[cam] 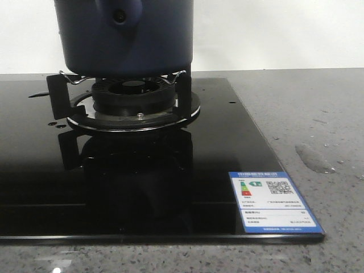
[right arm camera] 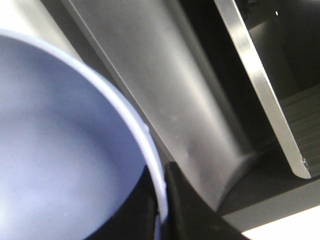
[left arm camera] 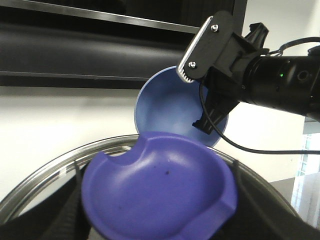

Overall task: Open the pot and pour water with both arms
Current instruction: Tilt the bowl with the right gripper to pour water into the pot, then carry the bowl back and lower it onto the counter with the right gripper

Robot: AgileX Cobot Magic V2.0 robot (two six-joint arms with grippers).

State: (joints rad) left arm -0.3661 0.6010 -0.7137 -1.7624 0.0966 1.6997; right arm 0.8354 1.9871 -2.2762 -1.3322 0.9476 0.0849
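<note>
The dark navy pot (cam: 125, 40) stands on the gas burner (cam: 133, 99), its handle stub (cam: 120, 14) facing me; its top is cut off by the front view, where neither gripper shows. In the left wrist view my left gripper (left arm camera: 160, 217) is shut on the purple-blue knob (left arm camera: 160, 190) of a steel-rimmed lid (left arm camera: 55, 167), a dark finger on each side. Beyond it, my right gripper (left arm camera: 195, 102) pinches the rim of a lighter blue bowl (left arm camera: 167, 107), held tilted in the air. The right wrist view shows that gripper (right arm camera: 162, 200) shut on the bowl's rim (right arm camera: 65, 150).
The burner sits on a black glass cooktop (cam: 142, 187) with a blue label (cam: 273, 202) at its front right corner. A water patch (cam: 314, 159) lies on the grey counter to the right. A dark range hood (left arm camera: 100, 45) hangs on the wall, its metal underside (right arm camera: 175, 100) near the bowl.
</note>
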